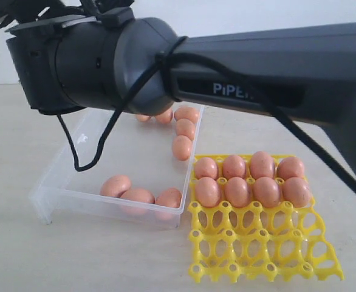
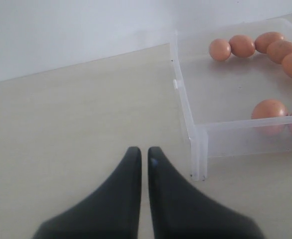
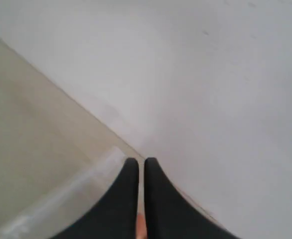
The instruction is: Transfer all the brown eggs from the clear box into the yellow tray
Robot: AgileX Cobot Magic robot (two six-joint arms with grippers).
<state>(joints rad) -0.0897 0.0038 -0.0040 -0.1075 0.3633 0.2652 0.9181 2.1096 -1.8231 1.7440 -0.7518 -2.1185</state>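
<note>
Right end effector (image 3: 141, 162) closed, fingertips nearly touching; an orange sliver shows in the gap, grip unconfirmed. Brown eggs (image 1: 137, 195) lie in the clear box (image 1: 62, 188), beside the yellow tray (image 1: 257, 243), whose near rows are free. Judgement: open wide, straddle one egg, close gently.

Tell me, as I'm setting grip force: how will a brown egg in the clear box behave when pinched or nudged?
Probably rolls: the brown eggs are smooth ovals lying loose on the flat floor of the clear box. Likely slippery, since the rounded shell offers no flat face to pinch. Possibly fragile if real; squeeze gently.
</note>
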